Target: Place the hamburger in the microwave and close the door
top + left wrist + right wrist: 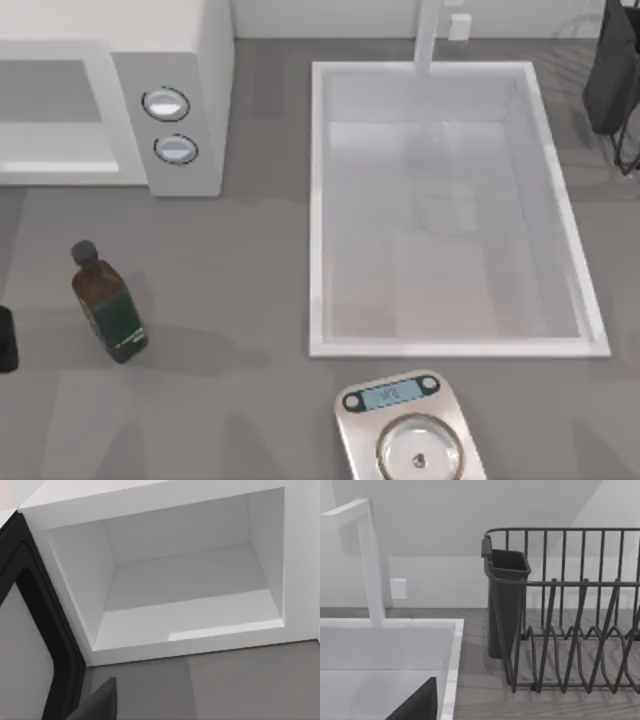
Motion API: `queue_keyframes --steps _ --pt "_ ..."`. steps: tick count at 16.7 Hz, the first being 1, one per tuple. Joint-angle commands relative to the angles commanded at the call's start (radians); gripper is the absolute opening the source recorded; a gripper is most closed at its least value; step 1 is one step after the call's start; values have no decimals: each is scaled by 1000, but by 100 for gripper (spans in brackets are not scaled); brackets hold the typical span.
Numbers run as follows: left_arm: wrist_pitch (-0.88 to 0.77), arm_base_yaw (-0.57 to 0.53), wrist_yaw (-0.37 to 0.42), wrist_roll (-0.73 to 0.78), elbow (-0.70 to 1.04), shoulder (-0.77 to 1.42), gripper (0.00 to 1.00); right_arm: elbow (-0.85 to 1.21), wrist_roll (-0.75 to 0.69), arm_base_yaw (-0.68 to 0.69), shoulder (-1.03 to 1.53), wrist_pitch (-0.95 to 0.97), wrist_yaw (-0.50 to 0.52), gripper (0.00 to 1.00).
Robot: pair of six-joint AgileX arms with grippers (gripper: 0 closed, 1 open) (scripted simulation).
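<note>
The microwave [185,60] stands at the table's back left, white, with two round dials on its panel. Its door [25,645] is swung wide open, and the inner side shows a dark frame around a grey window. In the left wrist view the white cavity [185,605] is bare inside. My left gripper [95,707] hovers in front of that opening, low over the grey table. The hamburger is out of view. My right gripper [415,705] is well short of the sink's back right corner, facing the dish rack.
A white sink [318,200] with a faucet [428,35] takes up the table's middle. A dark green bottle [108,305] stands at the left. A silver kitchen scale [405,435] lies at the front. A black wire dish rack [570,630] with a cutlery cup [506,600] sits at the back right.
</note>
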Motion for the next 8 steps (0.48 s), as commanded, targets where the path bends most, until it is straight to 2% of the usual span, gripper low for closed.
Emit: queue_keyframes --steps 8 --pt "-398 167 -7 548 463 762 100 0 0 0 0 0 0 100"
